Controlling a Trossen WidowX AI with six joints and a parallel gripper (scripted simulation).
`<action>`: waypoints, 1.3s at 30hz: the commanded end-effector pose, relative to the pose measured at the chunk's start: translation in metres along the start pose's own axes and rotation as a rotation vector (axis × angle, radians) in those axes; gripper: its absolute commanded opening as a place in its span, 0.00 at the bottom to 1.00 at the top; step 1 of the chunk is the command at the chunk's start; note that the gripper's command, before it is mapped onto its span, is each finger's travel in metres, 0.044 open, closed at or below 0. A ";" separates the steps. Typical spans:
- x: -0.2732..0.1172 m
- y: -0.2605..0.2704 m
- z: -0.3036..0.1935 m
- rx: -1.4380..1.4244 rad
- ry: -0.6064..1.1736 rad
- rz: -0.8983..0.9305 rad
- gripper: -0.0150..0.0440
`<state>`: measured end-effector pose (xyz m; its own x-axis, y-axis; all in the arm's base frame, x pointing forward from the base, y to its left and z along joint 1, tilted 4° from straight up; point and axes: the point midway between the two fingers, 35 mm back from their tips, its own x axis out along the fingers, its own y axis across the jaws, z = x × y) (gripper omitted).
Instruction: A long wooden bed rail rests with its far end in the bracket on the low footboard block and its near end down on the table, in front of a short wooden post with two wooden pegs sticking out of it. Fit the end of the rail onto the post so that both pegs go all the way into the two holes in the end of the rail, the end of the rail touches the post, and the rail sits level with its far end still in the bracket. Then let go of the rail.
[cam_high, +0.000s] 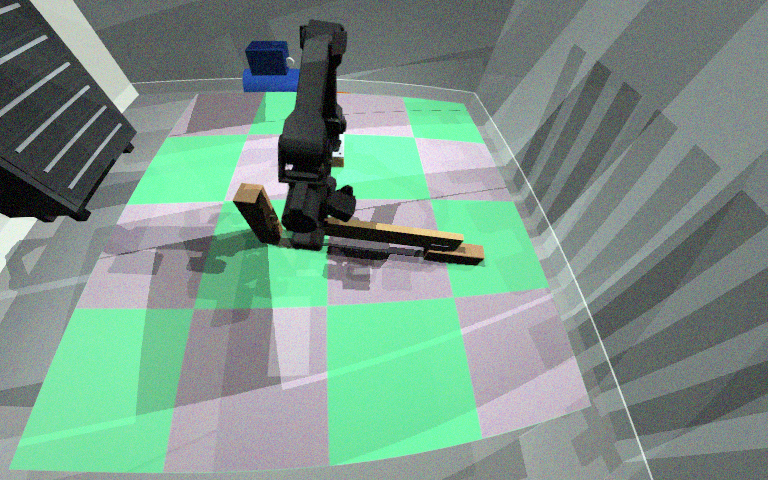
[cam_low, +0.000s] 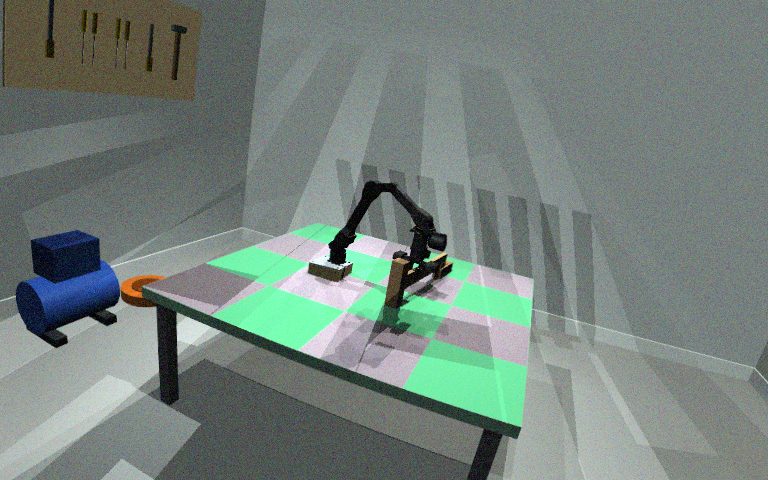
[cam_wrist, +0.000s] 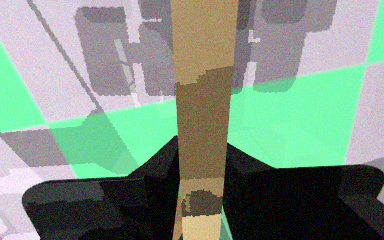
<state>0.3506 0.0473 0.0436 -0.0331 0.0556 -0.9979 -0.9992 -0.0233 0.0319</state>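
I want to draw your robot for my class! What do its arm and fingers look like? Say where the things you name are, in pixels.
The arm (cam_high: 318, 93) (cam_low: 357, 217) is black all over, with long straight parts and chunky, rounded joints. The fingers are black too, wide with rounded outer corners, narrowing toward the tips.
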 end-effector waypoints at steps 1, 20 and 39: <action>-0.003 -0.001 0.001 -0.001 0.000 -0.009 0.25; -0.005 -0.001 0.003 -0.001 -0.001 -0.009 0.25; -0.003 -0.001 0.003 -0.001 -0.001 -0.009 0.25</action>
<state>0.3514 0.0494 0.0453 -0.0304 0.0532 -0.9981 -0.9993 -0.0247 0.0291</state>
